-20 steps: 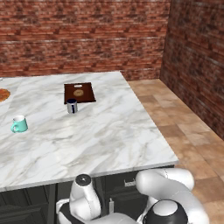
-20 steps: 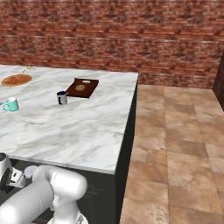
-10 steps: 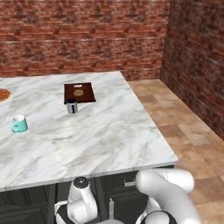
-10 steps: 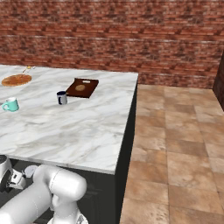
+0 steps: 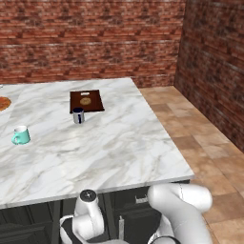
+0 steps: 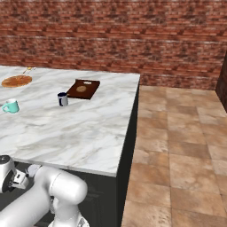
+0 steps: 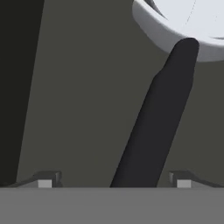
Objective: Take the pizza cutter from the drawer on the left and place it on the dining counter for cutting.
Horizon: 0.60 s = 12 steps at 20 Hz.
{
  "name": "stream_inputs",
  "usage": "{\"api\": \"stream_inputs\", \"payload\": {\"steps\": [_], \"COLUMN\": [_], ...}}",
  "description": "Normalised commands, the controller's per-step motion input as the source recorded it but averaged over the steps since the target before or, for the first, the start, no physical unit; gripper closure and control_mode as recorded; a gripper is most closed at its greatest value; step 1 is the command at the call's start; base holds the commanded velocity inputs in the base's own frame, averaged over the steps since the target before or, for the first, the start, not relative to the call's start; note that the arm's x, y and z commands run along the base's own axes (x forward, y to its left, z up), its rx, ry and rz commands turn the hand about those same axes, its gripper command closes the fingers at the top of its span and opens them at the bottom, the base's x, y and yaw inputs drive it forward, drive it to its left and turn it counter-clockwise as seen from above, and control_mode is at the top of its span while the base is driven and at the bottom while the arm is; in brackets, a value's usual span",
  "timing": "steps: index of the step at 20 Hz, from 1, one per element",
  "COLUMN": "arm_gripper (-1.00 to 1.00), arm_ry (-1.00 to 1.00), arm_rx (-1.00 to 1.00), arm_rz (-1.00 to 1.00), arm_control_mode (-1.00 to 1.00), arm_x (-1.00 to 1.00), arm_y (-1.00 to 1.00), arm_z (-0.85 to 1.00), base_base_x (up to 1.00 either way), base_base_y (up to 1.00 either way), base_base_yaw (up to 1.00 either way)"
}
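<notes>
Down by the cabinets, the white arm has leaned a little further over since the earlier pictures, while the mugs and board on top have stayed just where they were. Seen from the hand, the gripper (image 7: pixel 113 181) has its two fingers (image 7: pixel 46 180) standing wide apart, and they hold nothing yet. The pizza cutter (image 7: pixel 166 100) lies right between them, on the dull grey floor of the drawer (image 7: pixel 83 87). Its long dark handle runs up from between the fingers, and its pale round wheel sits at the far end, away from the fingertips. I think the cutter is light and stiff, so it should not bend or sag when lifted. The wheel looks smooth and thin at its edge, so it could slip or spin if squeezed there. The handle looks like the best place to take hold, near its middle, with one finger on each side. It seems round and smooth, so a firm squeeze would help keep it from rolling or tipping toward the heavier wheel end. The dining counter (image 5: pixel 105 143) is up above, with a teal mug (image 5: pixel 21 135), a dark blue cup (image 5: pixel 78 116) close to a brown board (image 5: pixel 86 101), and lots of bare white top to set the cutter on.
</notes>
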Motion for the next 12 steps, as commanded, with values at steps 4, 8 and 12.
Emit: {"api": "stream_inputs", "payload": {"steps": [4, 8, 12], "arm_gripper": [1.0, 1.0, 1.0], "arm_ry": [0.0, 0.0, 0.0], "arm_rx": [0.0, 0.0, 0.0], "arm_rz": [0.0, 0.0, 0.0], "arm_control_mode": [-1.0, -1.0, -1.0], "arm_x": [-0.14, -0.35, -0.45], "arm_y": [0.18, 0.21, 0.3], "arm_z": [-0.4, -0.45, -0.52], "base_base_x": [0.0, 0.0, 0.0], "base_base_y": [0.0, 0.0, 0.0], "base_base_yaw": [0.0, 0.0, 0.0]}}
